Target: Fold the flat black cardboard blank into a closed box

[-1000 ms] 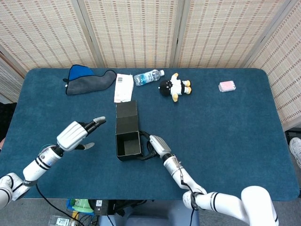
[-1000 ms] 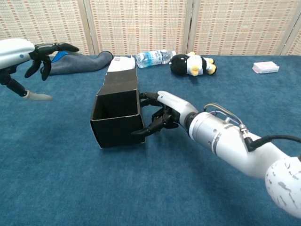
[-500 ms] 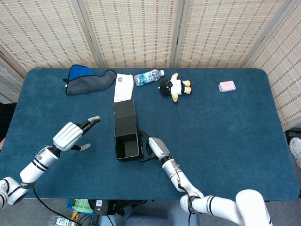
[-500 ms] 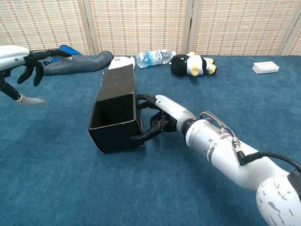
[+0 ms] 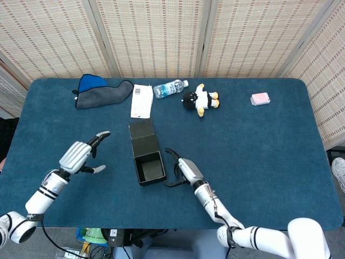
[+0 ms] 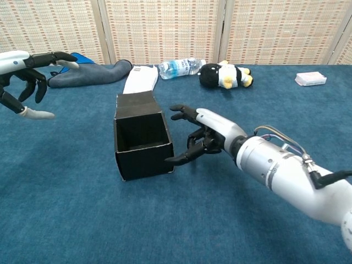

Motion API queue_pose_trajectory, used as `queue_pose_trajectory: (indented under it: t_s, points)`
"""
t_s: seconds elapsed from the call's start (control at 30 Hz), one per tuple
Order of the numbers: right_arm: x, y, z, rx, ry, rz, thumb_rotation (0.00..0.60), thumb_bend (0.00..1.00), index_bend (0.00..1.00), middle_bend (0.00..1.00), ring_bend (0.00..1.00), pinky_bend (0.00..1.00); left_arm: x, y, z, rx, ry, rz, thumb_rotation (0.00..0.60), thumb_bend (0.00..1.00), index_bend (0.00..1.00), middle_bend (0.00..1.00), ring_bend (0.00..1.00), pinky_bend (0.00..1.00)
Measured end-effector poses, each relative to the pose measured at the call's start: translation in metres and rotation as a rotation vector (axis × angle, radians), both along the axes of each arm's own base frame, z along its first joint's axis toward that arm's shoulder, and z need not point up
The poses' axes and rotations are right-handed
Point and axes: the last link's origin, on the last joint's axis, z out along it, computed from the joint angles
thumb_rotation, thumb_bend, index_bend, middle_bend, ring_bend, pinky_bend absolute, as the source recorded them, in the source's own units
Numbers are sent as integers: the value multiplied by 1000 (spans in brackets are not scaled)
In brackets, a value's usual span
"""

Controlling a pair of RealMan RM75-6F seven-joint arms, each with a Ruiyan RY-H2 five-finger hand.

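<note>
The black cardboard box (image 5: 142, 141) sits on the blue table (image 5: 259, 156) left of centre. Its mouth is open and faces up toward me, and a flap (image 6: 136, 102) stands at its far end. My right hand (image 5: 182, 169) hovers just right of the box (image 6: 146, 163) with fingers spread and nothing in it. In the chest view one fingertip (image 6: 170, 159) lies at the box's near right corner; I cannot tell whether it touches. My left hand (image 5: 81, 156) is raised well left of the box, open and holding nothing. In the chest view the left hand (image 6: 30, 65) shows at the far left.
Along the far edge lie a blue and grey cloth (image 5: 99, 90), a white card (image 5: 142, 101), a water bottle (image 5: 169, 88), a plush toy (image 5: 200, 100) and a small pink box (image 5: 260, 99). Woven screens stand behind the table.
My right hand has let go of the box and drawn back to the right with fingers spread. The box has settled flat, turned slightly. The left hand has shifted a little.
</note>
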Motion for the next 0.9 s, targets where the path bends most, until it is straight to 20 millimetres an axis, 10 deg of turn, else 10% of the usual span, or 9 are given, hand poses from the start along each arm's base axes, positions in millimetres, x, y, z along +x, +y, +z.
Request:
queue_pose_trajectory:
  t_s: [0.47, 0.9]
  points:
    - [-37, 7, 93, -122, -22, -50, 600, 16, 0, 69, 693, 1000, 6, -39, -24, -179, -384, 299, 600, 178, 0, 0, 566, 690]
    - [-42, -8, 152, -273, -118, -111, 600, 16, 0, 76, 693, 1000, 46, -61, -79, -150, -337, 231, 600, 163, 0, 0, 542, 691]
